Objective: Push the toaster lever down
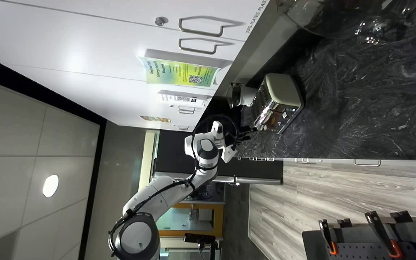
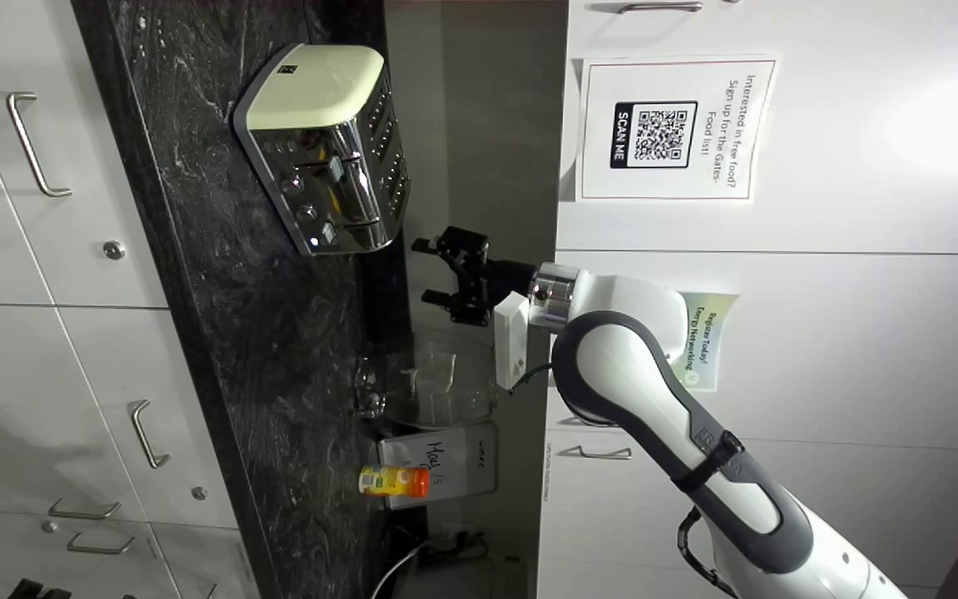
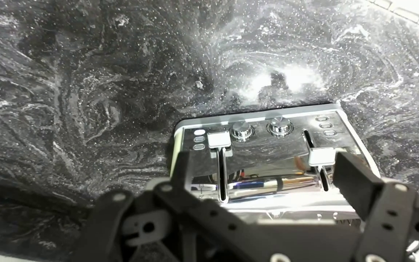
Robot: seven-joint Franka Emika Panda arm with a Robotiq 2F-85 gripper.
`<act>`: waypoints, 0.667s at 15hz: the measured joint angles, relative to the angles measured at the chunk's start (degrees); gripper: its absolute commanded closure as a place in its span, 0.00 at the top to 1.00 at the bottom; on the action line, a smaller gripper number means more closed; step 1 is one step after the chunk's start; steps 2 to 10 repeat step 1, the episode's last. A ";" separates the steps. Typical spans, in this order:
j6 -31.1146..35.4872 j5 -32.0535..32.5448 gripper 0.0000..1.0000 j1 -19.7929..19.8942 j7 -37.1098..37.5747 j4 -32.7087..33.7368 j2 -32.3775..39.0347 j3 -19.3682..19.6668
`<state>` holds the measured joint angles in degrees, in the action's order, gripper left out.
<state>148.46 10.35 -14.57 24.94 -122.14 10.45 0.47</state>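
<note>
On the counter (image 2: pixel 279 366): toaster (image 2: pixel 319 151), probably heavy enough to stay put, slick-sided, rigid. Gripper (image 2: pixel 427 271) spread wide, nothing held, just apart from it. Mid-slot lever (image 3: pixel 321 157), presumably sprung: best pressed squarely from above, not grasped.

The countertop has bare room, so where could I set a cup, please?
Bare countertop lies between the toaster, clear container and front edge, and between that edge and the yellow bottle. It's crowded by the wall, with container, white board and bottle, and at the toaster's levers, near the gripper.
</note>
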 measured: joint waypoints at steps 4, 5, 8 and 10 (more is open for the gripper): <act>0.00 0.06 1.00 0.01 0.00 0.00 0.00 0.00; 0.00 0.06 1.00 0.01 0.00 0.00 0.00 0.00; 0.00 0.06 1.00 0.01 0.00 0.00 0.00 0.00; 0.00 0.06 1.00 0.01 0.00 0.00 0.00 0.00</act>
